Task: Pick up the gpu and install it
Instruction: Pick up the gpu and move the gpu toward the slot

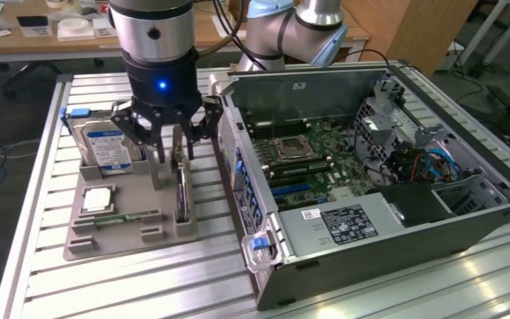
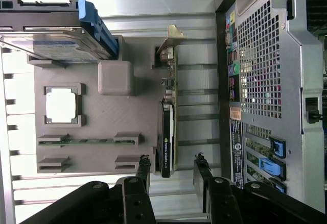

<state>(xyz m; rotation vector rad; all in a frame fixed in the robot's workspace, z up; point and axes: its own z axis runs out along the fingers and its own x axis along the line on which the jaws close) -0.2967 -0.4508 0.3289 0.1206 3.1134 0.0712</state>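
Our end effector (image 2: 172, 160) hangs spread over the gpu (image 2: 167, 132), upright in its grey holder (image 2: 117, 112) beside the case (image 2: 265, 81). We reckon it seems off-centre, so closing may tilt the card.

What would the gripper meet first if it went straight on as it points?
Probably the gpu, standing on edge in the gray tray: it lies between the fingers of the open gripper, which may pass either side. Depth is unclear.
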